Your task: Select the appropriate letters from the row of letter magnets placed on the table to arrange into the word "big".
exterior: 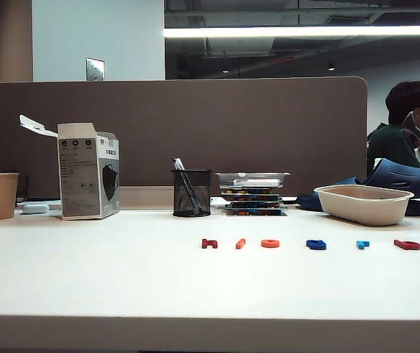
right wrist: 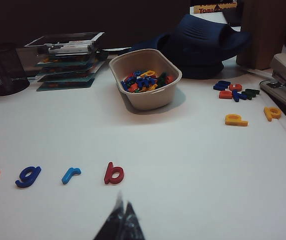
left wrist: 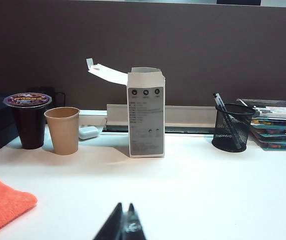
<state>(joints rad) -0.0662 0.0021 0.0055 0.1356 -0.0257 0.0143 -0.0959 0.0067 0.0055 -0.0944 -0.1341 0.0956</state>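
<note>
Letter magnets sit in a row on the table, right of centre: dark red letter, orange "i", orange ring, blue "g", light blue letter, red "b". Left gripper and right gripper hang nearer, both pinched together with nothing held. Further back are a pen cup and a beige bowl.

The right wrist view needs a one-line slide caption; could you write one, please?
Shut right claw above the table, near red b, blue r and g.
</note>
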